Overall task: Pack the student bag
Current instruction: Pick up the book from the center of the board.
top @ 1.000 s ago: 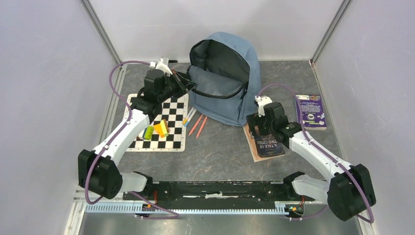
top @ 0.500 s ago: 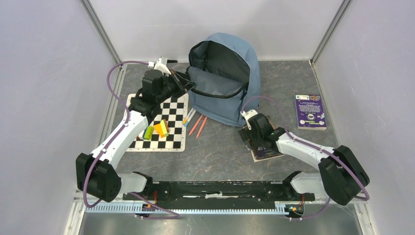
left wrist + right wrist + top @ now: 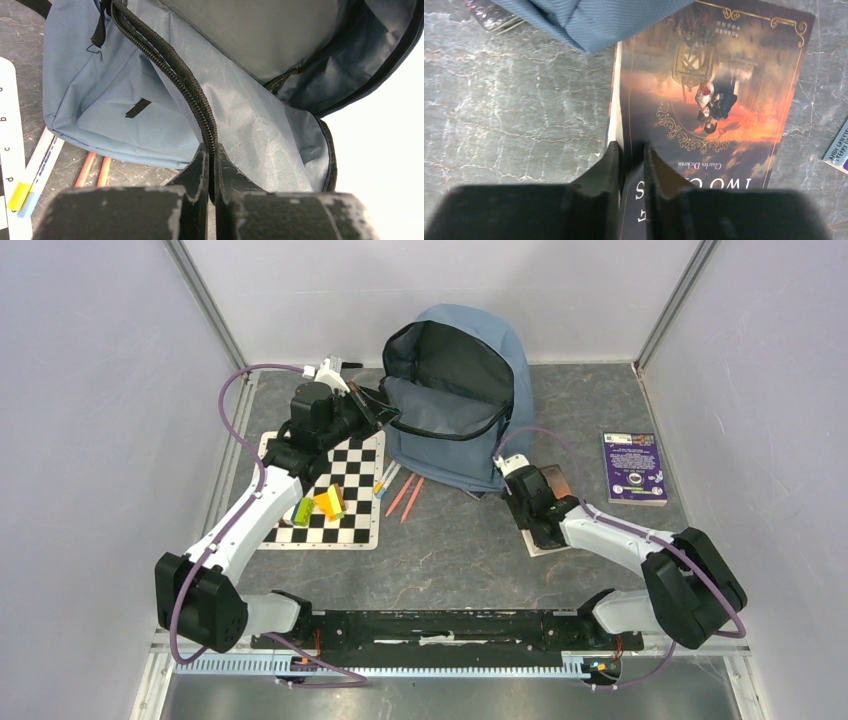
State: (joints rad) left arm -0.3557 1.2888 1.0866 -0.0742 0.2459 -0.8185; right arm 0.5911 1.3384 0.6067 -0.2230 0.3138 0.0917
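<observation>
Your right gripper (image 3: 631, 146) has swung inward, pinching the glossy paperback (image 3: 724, 100) by its edge; left gripper (image 3: 210, 149) nips the coarse zipper rim (image 3: 186, 86) of the soft student bag (image 3: 450, 430), mid-rear of the bench (image 3: 450, 560).

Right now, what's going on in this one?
The left gripper is pinched shut on the zipper edge of the bag, holding its main compartment open. The right gripper is clamped on the edge of the Dickens book, which is beside the bag and not yet in it. A purple book, the pencils and a chessboard lie on the table untouched.
</observation>
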